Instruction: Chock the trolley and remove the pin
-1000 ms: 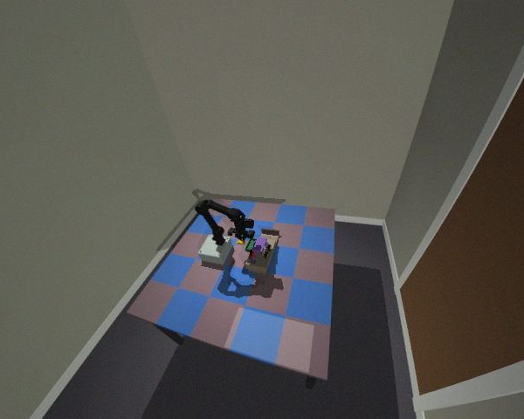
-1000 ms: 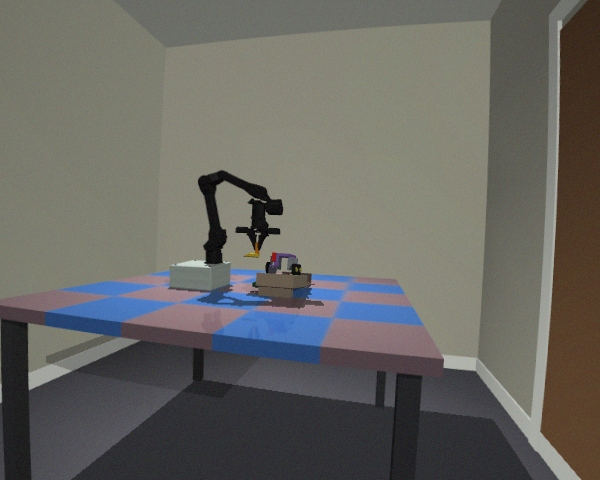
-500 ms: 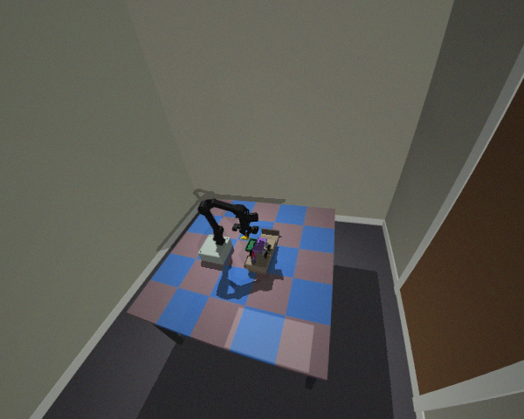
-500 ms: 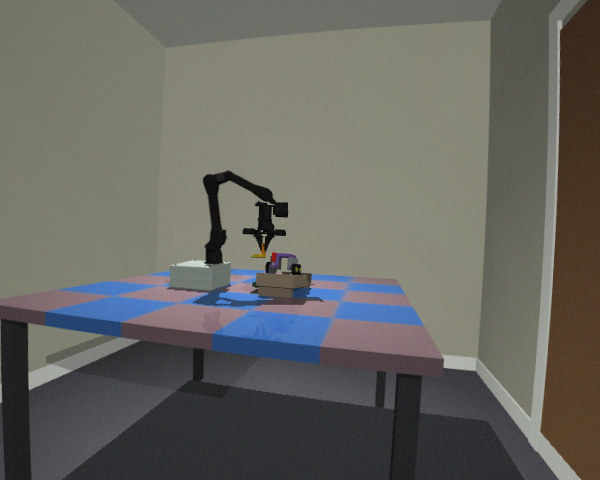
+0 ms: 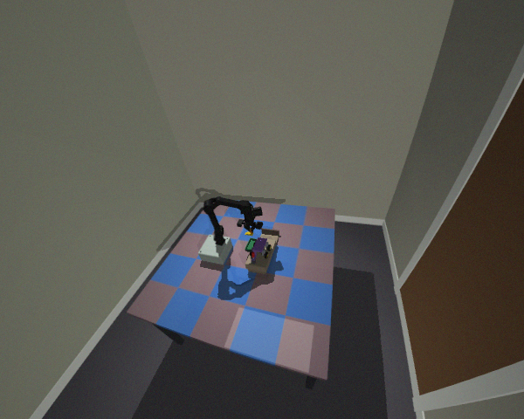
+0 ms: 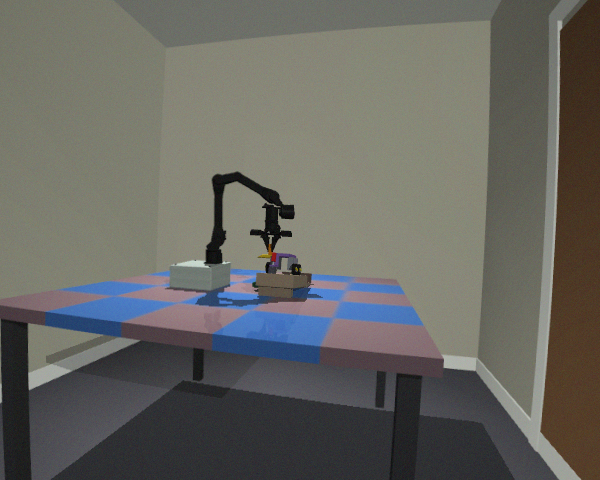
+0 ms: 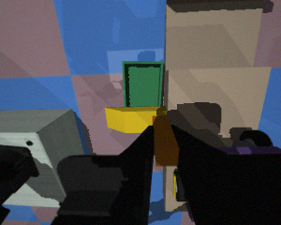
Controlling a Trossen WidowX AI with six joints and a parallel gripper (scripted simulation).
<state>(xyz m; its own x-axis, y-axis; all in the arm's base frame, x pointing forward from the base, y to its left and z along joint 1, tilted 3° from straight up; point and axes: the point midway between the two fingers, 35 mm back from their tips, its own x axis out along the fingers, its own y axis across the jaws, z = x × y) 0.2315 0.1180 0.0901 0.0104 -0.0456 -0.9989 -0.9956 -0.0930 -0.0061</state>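
Observation:
My gripper (image 5: 251, 229) (image 6: 270, 249) (image 7: 160, 129) is shut on the orange handle of the yellow chock (image 5: 249, 233) (image 6: 263, 256) (image 7: 128, 119). It holds the chock in the air near the ramp's tray-side edge, with the yellow body reaching out toward the robot base. The purple trolley (image 5: 259, 244) (image 6: 288, 255) (image 7: 245, 150) stands on the tan ramp (image 5: 256, 267) (image 6: 274, 280) (image 7: 215, 39); the fingers partly hide it in the wrist view. The red pin head (image 5: 252, 255) (image 6: 274, 257) shows at the trolley's near end. The green tray (image 5: 251, 244) (image 7: 144, 86) lies beside the ramp.
The pale robot base box (image 5: 215, 250) (image 6: 199, 276) (image 7: 14, 128) stands left of the ramp. A dark end board (image 5: 270, 232) (image 7: 215, 6) crosses the ramp's far end. Shadows of the arm fall over the ramp.

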